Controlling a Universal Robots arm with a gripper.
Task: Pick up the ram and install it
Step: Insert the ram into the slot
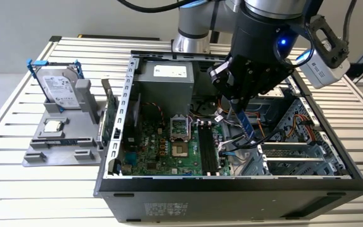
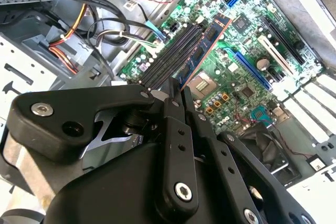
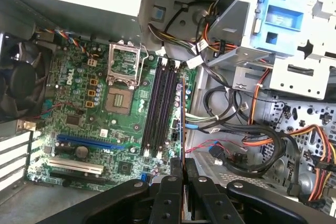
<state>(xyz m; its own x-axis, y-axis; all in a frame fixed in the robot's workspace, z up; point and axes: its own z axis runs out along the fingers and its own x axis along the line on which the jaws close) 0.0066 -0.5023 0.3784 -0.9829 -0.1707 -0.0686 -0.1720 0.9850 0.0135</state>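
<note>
The hand (image 1: 240, 101) is pinching the ram (image 1: 247, 126) by its upper end, right of centre in the exterior view, holding the thin blue stick edge-down and tilted over the open computer case (image 1: 232, 184). In the second wrist view the hand (image 2: 176, 95) is gripping the ram (image 2: 202, 51) between its 2 black fingers (image 2: 170, 129), and the stick is running toward the frame's upper right, just beside the black slots (image 2: 170, 56). In the first wrist view the ram (image 3: 181, 124) is showing as a thin line rising from the hand (image 3: 182, 169) at the bottom centre, alongside the slots (image 3: 160, 108); whether it is touching them I cannot tell.

Going left to right in the exterior view: a silver hard drive (image 1: 62, 90) in a blue frame is standing on a grey holder (image 1: 58, 146) on the slatted bench (image 1: 17, 118), then a green expansion card (image 1: 110, 111) is standing just beside the case wall, then the motherboard (image 1: 162, 151) is lying inside the case.
</note>
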